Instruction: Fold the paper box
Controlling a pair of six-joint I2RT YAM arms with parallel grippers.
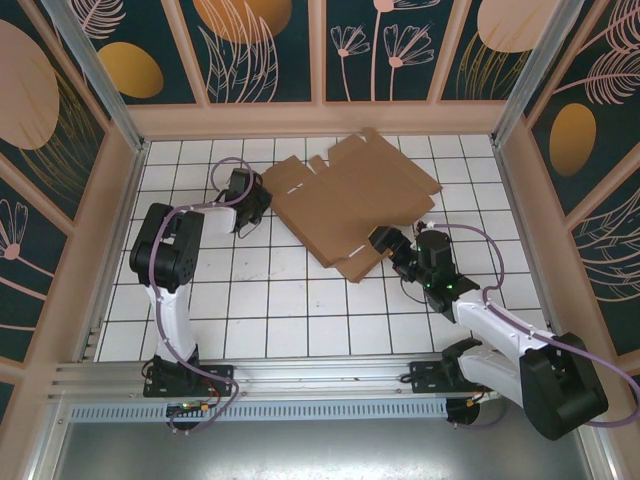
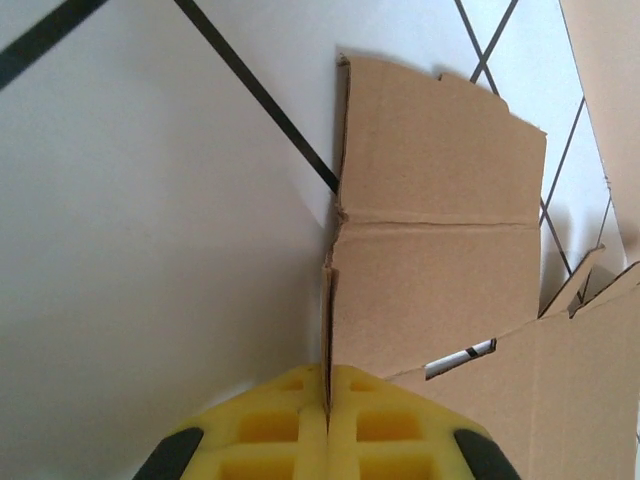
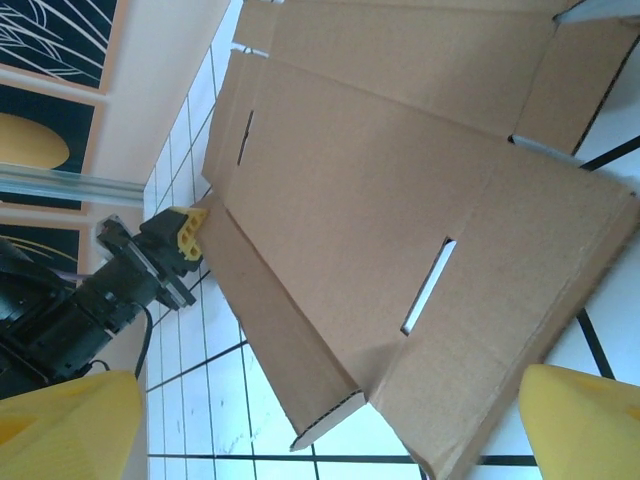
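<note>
paper box [image 1: 345, 205] lies ahead-right of left gripper [image 2: 327, 410], clamped shut on its flap edge | right gripper [image 3: 330, 410] wide open, empty, box corner just ahead

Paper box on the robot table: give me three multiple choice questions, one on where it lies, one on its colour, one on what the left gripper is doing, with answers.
1. Where does the paper box lie?
A) toward the far side of the tiled table
B) beside the arm bases
C) on the metal rail

2. What colour is it?
A) white
B) plain brown
C) dark blue

3. The left gripper is:
A) wide open above the box
B) shut on nothing
C) shut on a flap's edge

Answers: 1 A, the top view shows it on the far rows of tiles. 2 B, it is bare cardboard in every view. 3 C, its yellow fingers meet with the flap's edge between them.
</note>
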